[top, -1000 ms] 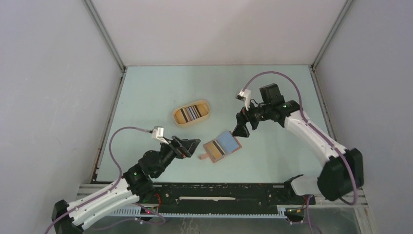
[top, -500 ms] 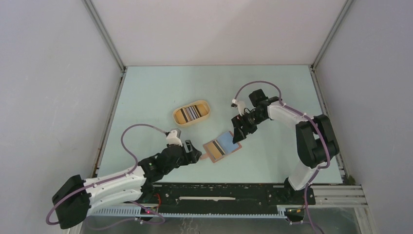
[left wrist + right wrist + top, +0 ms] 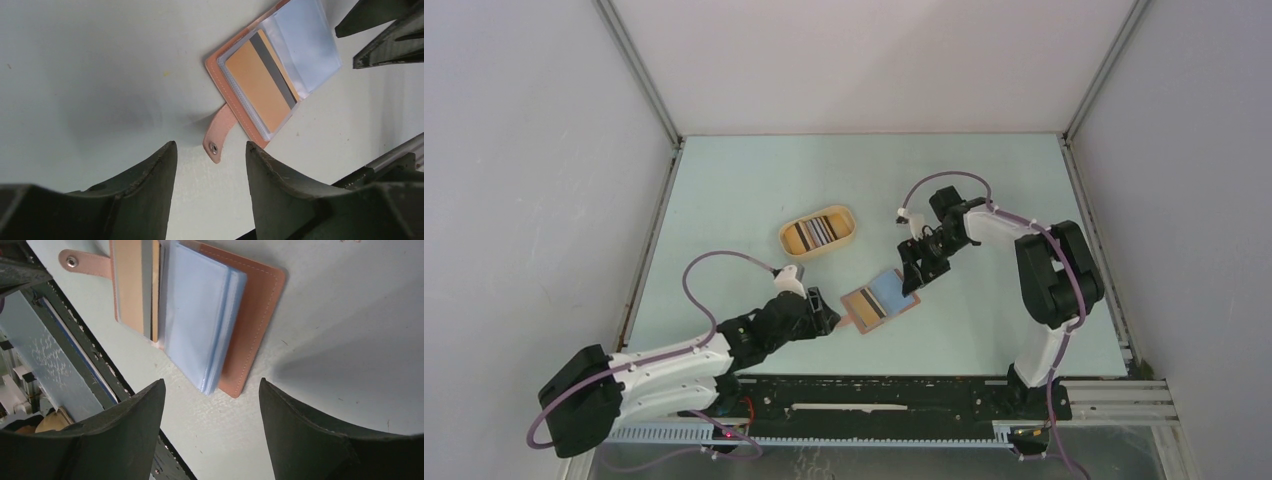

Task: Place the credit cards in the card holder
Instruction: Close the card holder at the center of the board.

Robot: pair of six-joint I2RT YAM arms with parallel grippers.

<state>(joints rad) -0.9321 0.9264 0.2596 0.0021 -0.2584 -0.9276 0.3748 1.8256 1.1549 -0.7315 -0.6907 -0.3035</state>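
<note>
The reddish-brown card holder (image 3: 880,301) lies open on the table, with clear sleeves and a tan card with a dark stripe (image 3: 260,87) inside. Its snap tab (image 3: 218,136) points at my left gripper (image 3: 824,318), which is open and empty just left of it; in the left wrist view the tab sits between the open fingertips (image 3: 161,157). My right gripper (image 3: 912,275) is open and empty at the holder's far right corner (image 3: 245,375). More striped cards (image 3: 815,232) lie in the oval tan tray (image 3: 817,231).
The tan tray stands behind and left of the holder. The black rail (image 3: 874,395) runs along the table's near edge, close to the holder. Enclosure walls stand on the left, right and back.
My left gripper has come down to the holder's snap tab. My right gripper has come down to the holder's far corner. The holder has not moved.
</note>
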